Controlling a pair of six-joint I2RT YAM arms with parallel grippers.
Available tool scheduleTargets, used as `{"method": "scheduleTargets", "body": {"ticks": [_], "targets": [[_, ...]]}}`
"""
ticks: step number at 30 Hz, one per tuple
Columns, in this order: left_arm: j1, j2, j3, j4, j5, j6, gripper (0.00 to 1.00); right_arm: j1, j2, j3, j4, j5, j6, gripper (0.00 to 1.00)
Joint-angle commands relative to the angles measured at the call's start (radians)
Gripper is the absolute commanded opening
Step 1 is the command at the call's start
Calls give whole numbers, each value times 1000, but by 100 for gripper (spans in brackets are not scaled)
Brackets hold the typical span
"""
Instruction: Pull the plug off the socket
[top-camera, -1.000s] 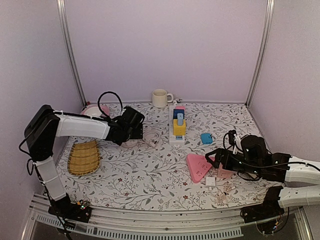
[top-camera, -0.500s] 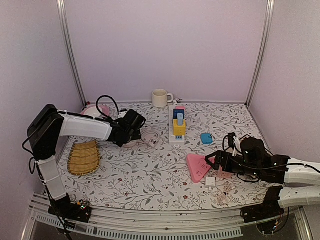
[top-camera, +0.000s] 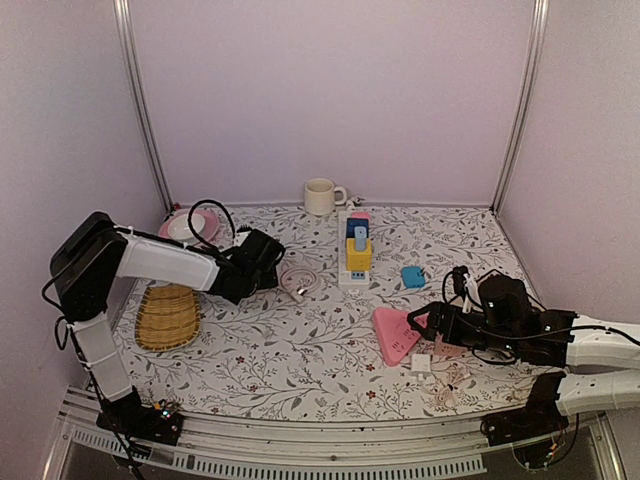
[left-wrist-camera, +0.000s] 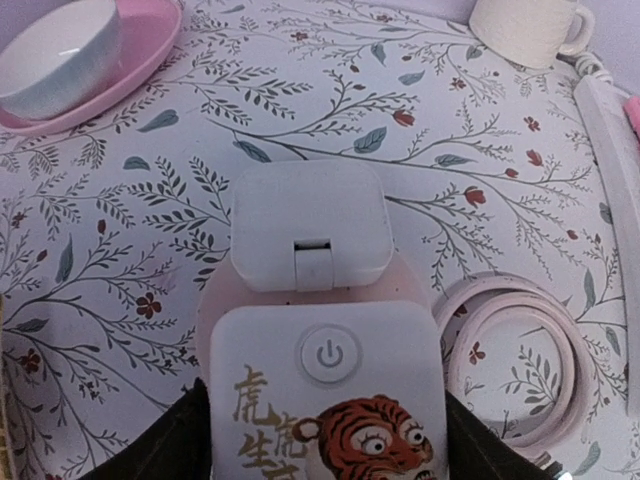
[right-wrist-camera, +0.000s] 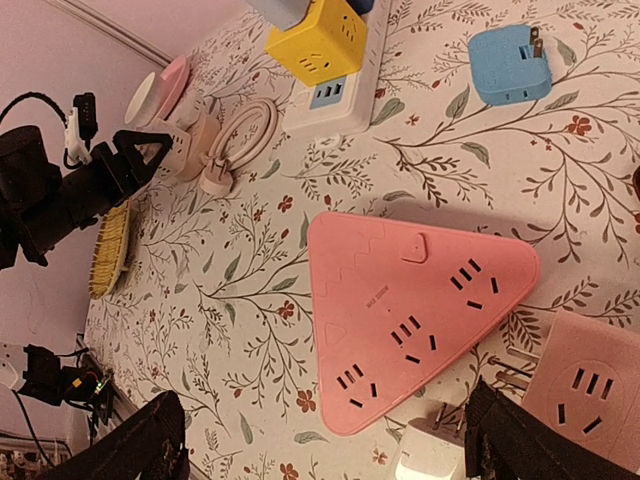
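My left gripper (left-wrist-camera: 325, 445) is part open, closing around a white socket block with a tiger print and a power button (left-wrist-camera: 325, 390). A white square plug (left-wrist-camera: 310, 225) sits right ahead of it on a pale pink round base, touching the block's front edge. In the top view the left gripper (top-camera: 262, 265) is at the left of the table. My right gripper (right-wrist-camera: 335, 445) is open and empty above a pink triangular socket (right-wrist-camera: 415, 300). A loose white plug (right-wrist-camera: 435, 455) lies by its right finger. In the top view the right gripper (top-camera: 432, 325) is beside the triangle (top-camera: 397, 333).
A coiled pink cable (top-camera: 298, 278) lies right of the left gripper. A white power strip with a yellow cube and a blue plug (top-camera: 356, 250) stands mid-back. Also there: a blue adapter (top-camera: 412, 276), a mug (top-camera: 320, 196), a pink plate with a bowl (top-camera: 185, 224), a wicker tray (top-camera: 168, 313), and a pink square socket (right-wrist-camera: 590, 385).
My left gripper has moved down a little and partly closed around the tiger block. The right arm has barely moved.
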Motion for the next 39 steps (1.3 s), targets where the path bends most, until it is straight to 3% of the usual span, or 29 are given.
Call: {"method": "scheduleTargets", "body": {"ticks": [1, 6, 12, 19, 31, 39], "targets": [[18, 17, 5, -5, 8, 58, 74, 2, 10, -1, 30, -12, 5, 99], [21, 22, 3, 16, 11, 63, 74, 2, 0, -5, 27, -10, 6, 99], [20, 0, -20, 74, 32, 115, 59, 2, 1, -5, 23, -10, 5, 99], [-7, -132, -155, 180, 107, 158, 44, 3, 4, 4, 24, -10, 5, 99], [-223, -393, -421, 342, 225, 239, 43, 15, 77, 38, 67, -35, -7, 99], [-370, -454, -500, 460, 344, 267, 44, 61, 172, 76, 136, -49, -6, 99]]}}
